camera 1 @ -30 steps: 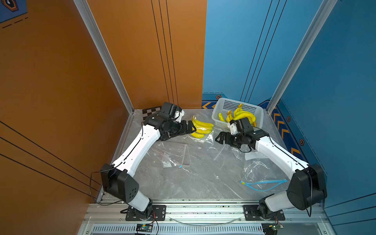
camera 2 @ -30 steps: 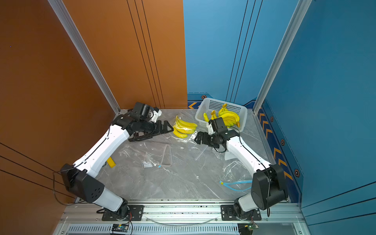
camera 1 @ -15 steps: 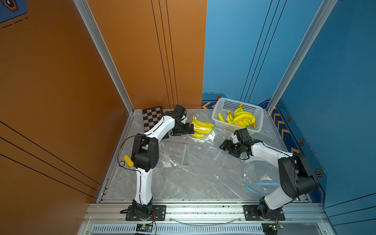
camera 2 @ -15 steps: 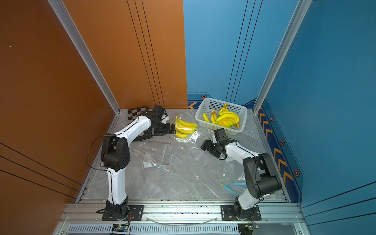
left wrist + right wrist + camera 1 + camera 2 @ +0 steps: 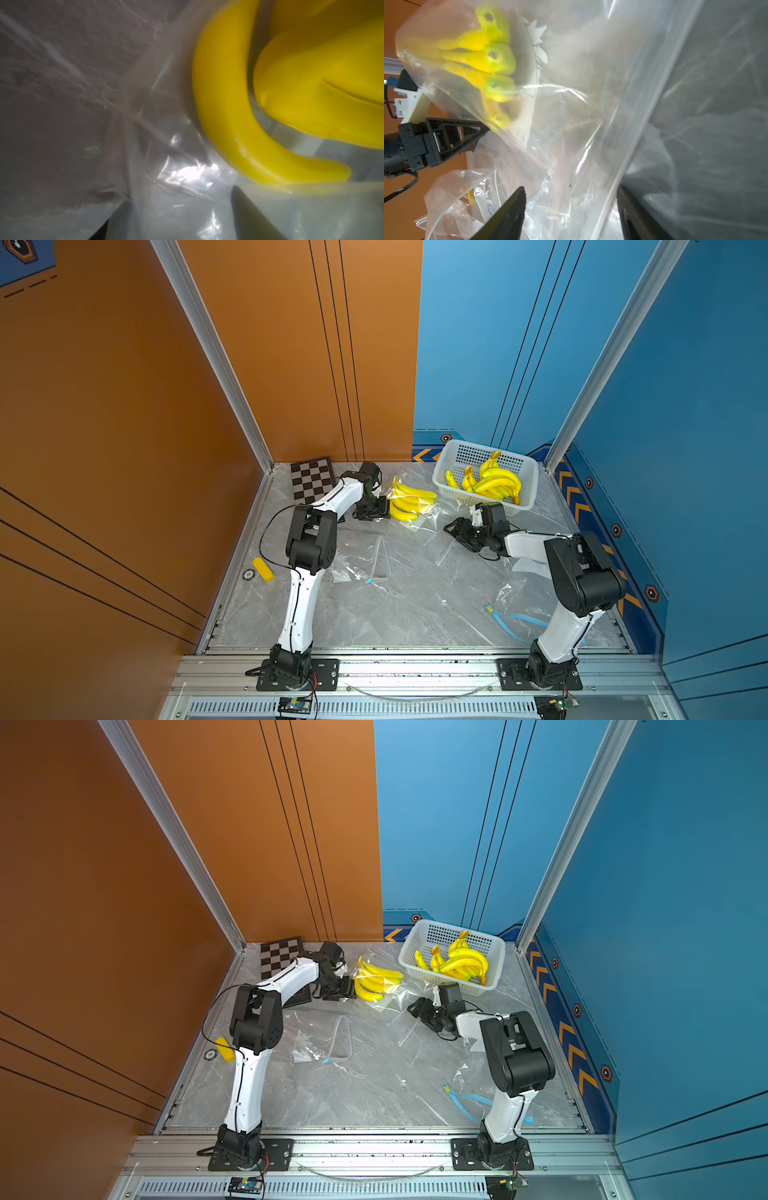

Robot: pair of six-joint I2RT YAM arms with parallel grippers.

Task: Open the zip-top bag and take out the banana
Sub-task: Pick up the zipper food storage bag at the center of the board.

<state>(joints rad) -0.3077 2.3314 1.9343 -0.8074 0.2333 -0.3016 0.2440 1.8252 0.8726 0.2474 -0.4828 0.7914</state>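
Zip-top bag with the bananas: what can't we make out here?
Zip-top bag: seal open or shut unclear; clear film, tiny in both top views, blurred in wrist views.
Left hand: fingers cropped by the left wrist frame edge, blurred; film contact unclear.
Right hand: fingers cropped in right wrist view; film contact unclear.
Bananas in the bag: count unclear, they overlap.

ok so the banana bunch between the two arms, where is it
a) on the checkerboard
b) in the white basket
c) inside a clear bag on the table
c: the banana bunch lies on the table inside the clear bag, whose plastic shows around it in the right wrist view.
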